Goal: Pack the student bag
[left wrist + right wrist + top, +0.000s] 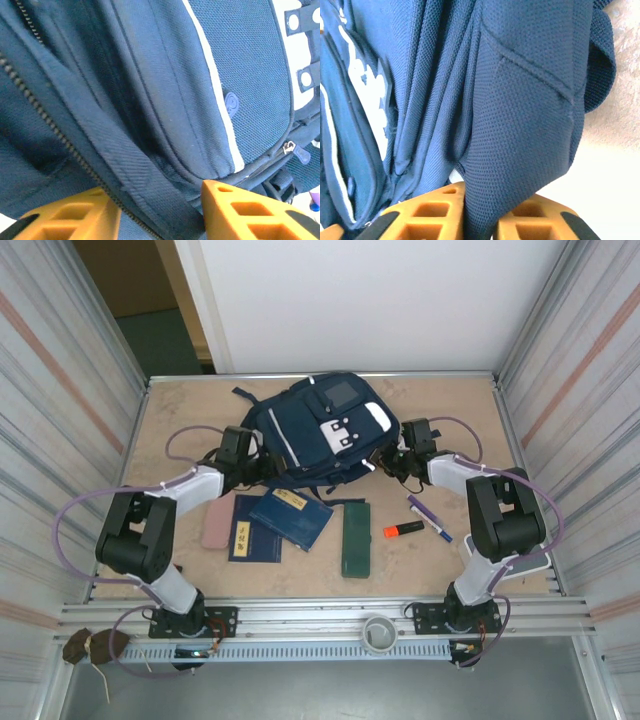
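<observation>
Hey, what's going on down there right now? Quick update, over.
Right gripper pinching student bag fabric. Left gripper straddling zipper edge, grip unclear. Notebooks, green case, orange highlighter on table, not yet packed.

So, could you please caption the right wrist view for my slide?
Right tool clamped on a navy fold of the student bag.

The student bag (300,440) is matt navy woven cloth (ribbed weave along the zip, fine mesh on the panels). The left tool (160,202) and right tool (480,212) are smooth, matt orange plastic. The counter (175,425) is dull and mottled, possibly wood.
</observation>
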